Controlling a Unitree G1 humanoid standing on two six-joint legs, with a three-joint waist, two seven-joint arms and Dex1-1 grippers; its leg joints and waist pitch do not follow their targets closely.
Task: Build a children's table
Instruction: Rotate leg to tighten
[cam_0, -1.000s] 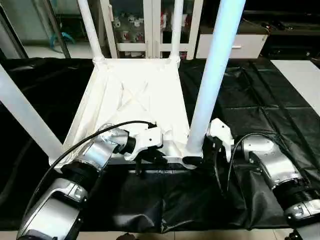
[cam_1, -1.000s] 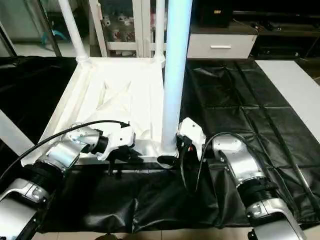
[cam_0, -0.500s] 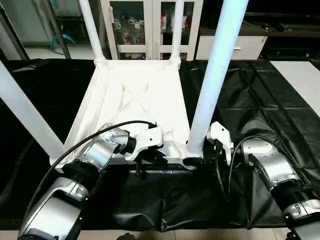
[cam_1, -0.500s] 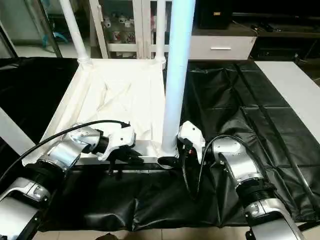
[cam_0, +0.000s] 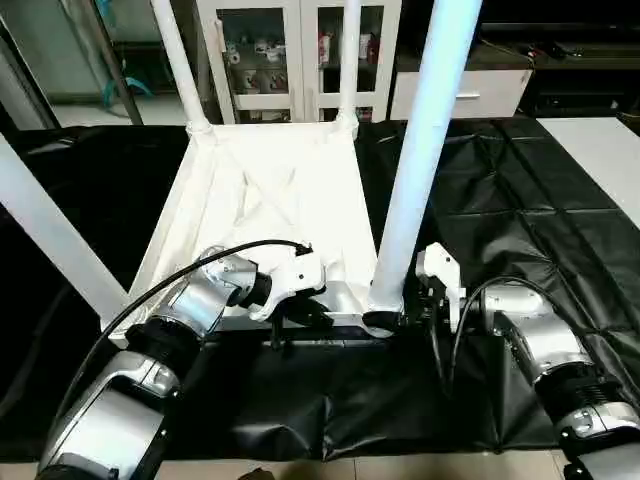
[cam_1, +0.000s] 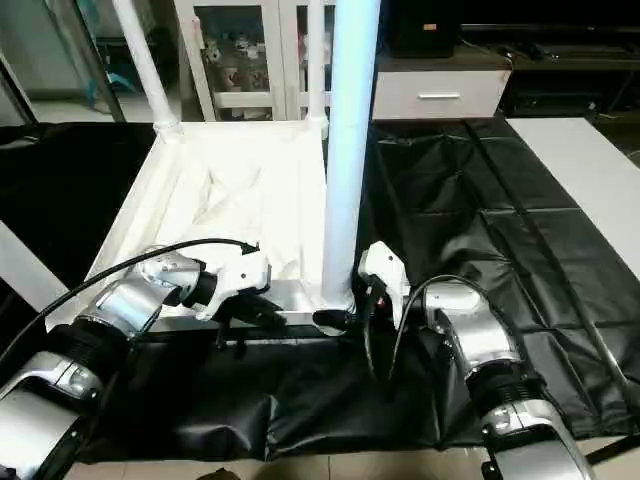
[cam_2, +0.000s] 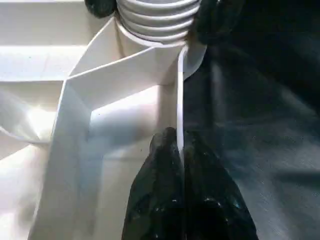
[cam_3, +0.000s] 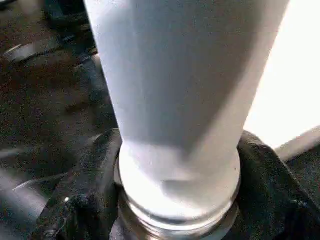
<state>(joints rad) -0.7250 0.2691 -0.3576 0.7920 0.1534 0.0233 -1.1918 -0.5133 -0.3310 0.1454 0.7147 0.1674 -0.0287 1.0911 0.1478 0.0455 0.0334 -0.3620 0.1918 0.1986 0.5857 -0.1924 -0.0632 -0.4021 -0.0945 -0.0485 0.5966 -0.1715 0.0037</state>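
Left gripper (cam_2: 181, 150): mine, clamped on the thin near rim of the children's table top (cam_0: 270, 200); in my left wrist view 1 black finger sits inside the rim and 1 outside, pressed against the white wall.
Right gripper (cam_3: 175, 200): mine, closed around the base of the near-right leg (cam_0: 420, 150); my right wrist view shows a black finger on each side of the tube, just above its ribbed end.
Children's table top: lying upside down on the black-draped surface (cam_0: 520, 200), X-ribbed underside facing up, its near edge right in front of my forearms.
Near-right leg: standing close to upright in the near-right corner socket (cam_2: 155, 25), rising out of the top of the head views; the threaded rings at its foot are visible at the socket in my left wrist view.
Far legs: 2 more white legs (cam_0: 175, 60) stand upright in the far-left and far-right corner sockets.
Left-side leg (cam_0: 50, 235): a 4th white tube slants across the left of the head views toward the near-left corner; I cannot tell how it meets the socket.
Surroundings: a white cabinet with glass doors (cam_0: 290, 50) stands behind the surface, and a flat white board (cam_0: 600, 150) lies at the far right.
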